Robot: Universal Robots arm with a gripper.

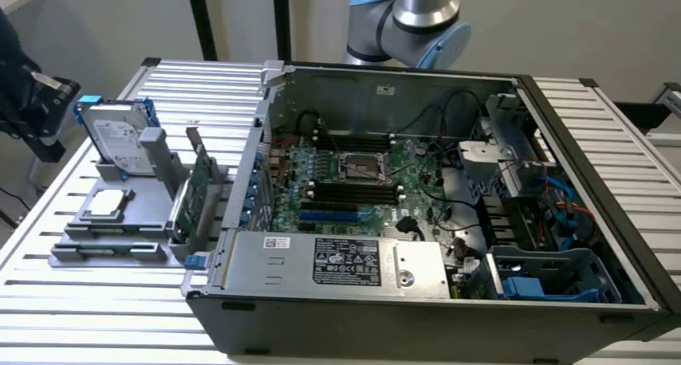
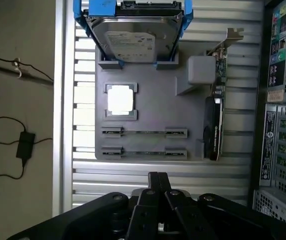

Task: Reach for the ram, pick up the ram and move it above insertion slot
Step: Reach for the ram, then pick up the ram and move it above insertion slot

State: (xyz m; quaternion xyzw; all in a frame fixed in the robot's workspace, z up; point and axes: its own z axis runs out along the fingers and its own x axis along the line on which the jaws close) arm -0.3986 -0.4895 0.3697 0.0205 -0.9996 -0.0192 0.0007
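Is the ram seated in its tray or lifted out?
Seated: the ram lies between the clips of the grey tray, apart from the end effector, which holds nothing.

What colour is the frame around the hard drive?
The frame is blue, clearest in the wrist view.

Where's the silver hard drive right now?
The silver box-shaped hard drive stands on edge in a blue frame at the far end of the grey parts holder, on the exterior view's left, outside the open black computer case.

Tray on table, at exterior view's left of case; hard drive and ram in tray
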